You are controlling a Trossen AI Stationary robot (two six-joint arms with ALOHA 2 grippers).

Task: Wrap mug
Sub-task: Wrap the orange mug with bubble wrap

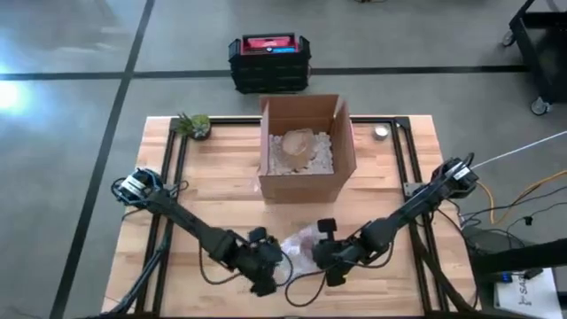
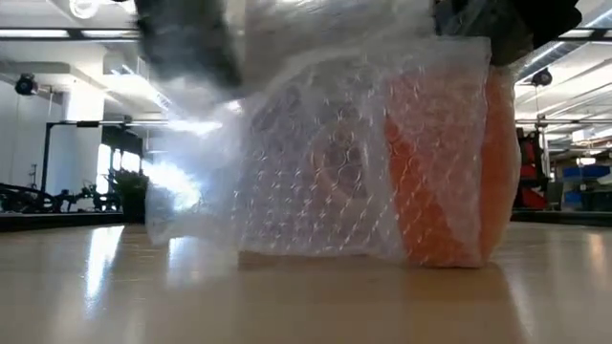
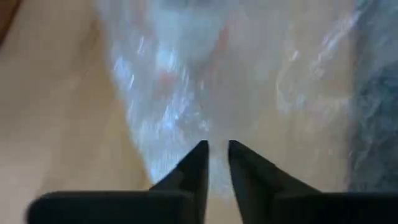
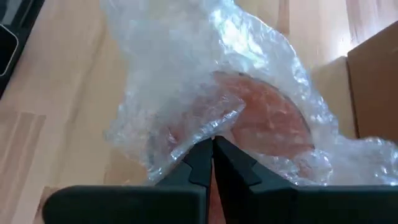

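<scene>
Wrapping, step in hand: I judge I am mid-fold, drawing the bubble wrap (image 4: 205, 93) over the orange mug (image 4: 273, 124); part of the mug is covered and part looks bare in the low view.
Mug location: at 6 o'clock on the desk (image 1: 213, 177) in the high view, near the front edge, between my two hands.
Right hand (image 4: 212, 146): fingers pressed together, pinching an edge of the wrap just above the mug.
Left hand (image 3: 214, 149): fingers nearly closed with a thin gap, tips on the wrap; I cannot tell whether the sheet is caught between them.
Next move: I think it calls for pulling the loose flap across the bare orange side and tucking it down while one hand keeps the sheet taut; the wrap is springy and could unfold if let go.
Surface: pale wooden planks framed by dark rails.
Other things: open cardboard box (image 1: 306, 146) at 12 o'clock from the mug; small plant (image 1: 193, 125) at 10 o'clock.
Room: grey concrete floor, a black crate (image 1: 269, 62) with a red top beyond the desk.
</scene>
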